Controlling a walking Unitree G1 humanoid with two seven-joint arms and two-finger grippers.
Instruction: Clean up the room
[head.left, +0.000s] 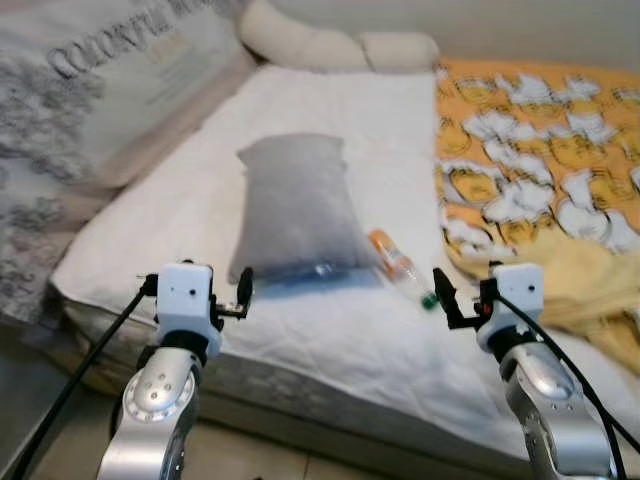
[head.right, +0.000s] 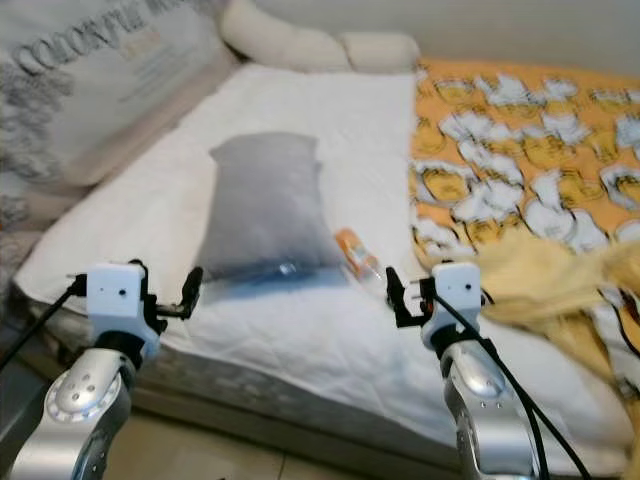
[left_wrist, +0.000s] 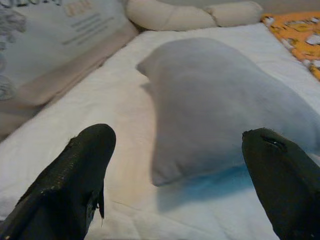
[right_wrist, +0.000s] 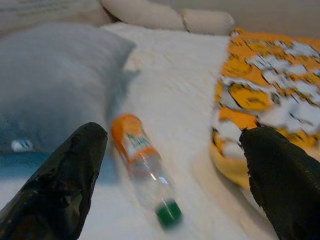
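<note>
Right wrist view, orange-labelled green-capped bottle (right_wrist: 144, 170)

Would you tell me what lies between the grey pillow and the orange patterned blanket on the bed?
A plastic bottle with an orange label and green cap lies on the white sheet between the grey pillow and the orange patterned blanket, seen in the eye views and the right wrist view.

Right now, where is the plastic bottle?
The bottle lies on its side on the white mattress, between the grey pillow and the orange blanket, just ahead of the open right gripper.
</note>
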